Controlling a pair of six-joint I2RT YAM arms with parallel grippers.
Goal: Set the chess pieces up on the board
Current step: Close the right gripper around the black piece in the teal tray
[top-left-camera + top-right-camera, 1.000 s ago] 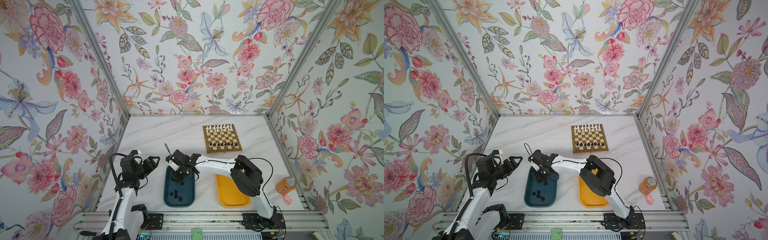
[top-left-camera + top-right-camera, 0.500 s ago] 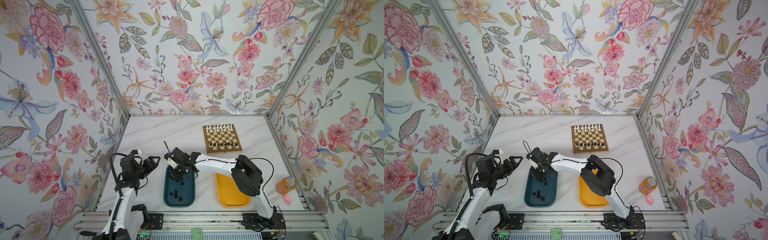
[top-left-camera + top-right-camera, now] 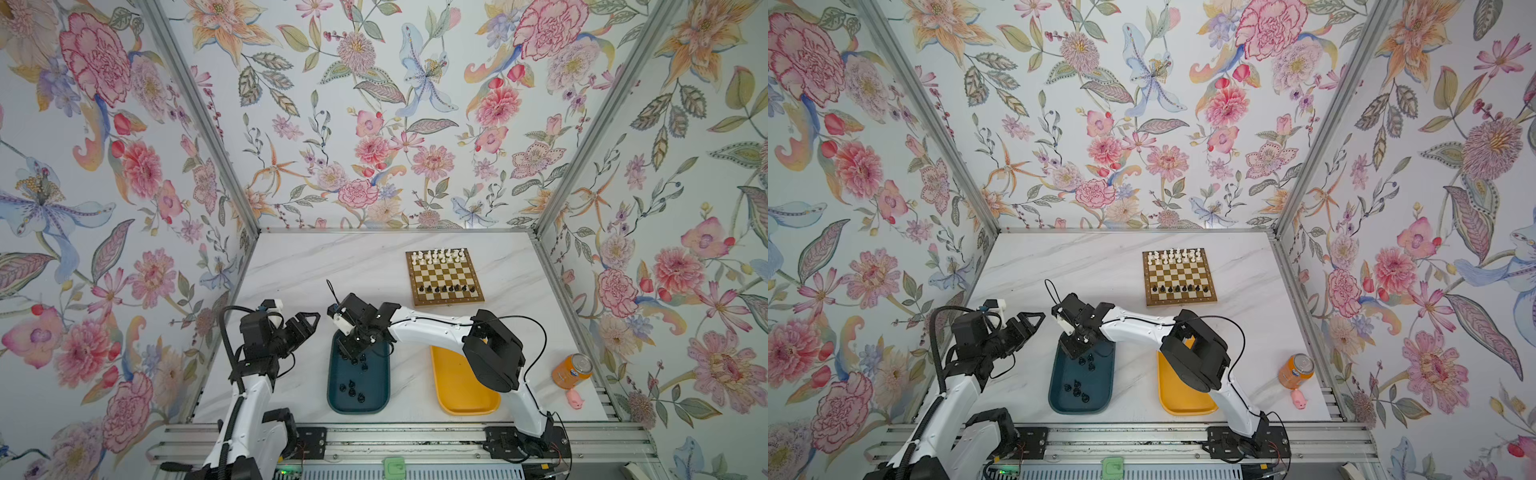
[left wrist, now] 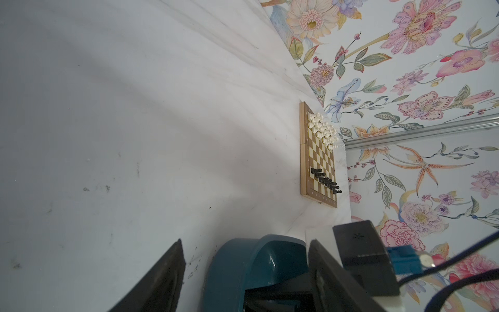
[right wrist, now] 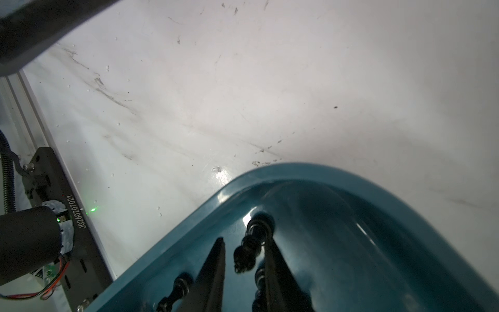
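Note:
The board (image 3: 444, 276) (image 3: 1179, 278) lies at the back right of the table. White chess pieces (image 3: 440, 255) fill its far rows, and a row of black ones (image 3: 446, 287) stands near its front. More black pieces (image 3: 351, 390) (image 3: 1076, 390) lie loose in the teal tray (image 3: 378, 386) (image 3: 1100, 374). My right gripper (image 3: 347, 353) (image 5: 244, 241) reaches down into the tray's far end. Its fingers stand slightly apart with a black piece (image 5: 247, 254) between them, touching neither finger. My left gripper (image 3: 313, 322) (image 4: 245, 241) hovers open and empty, left of the tray.
An empty yellow tray (image 3: 461, 386) sits right of the teal one, partly under the right arm. An orange soda can (image 3: 572, 370) and a pink toy pig (image 3: 575, 400) stand at the front right. Floral walls close in three sides.
My right gripper has shifted slightly over the far end of the teal tray. The left arm has not moved.

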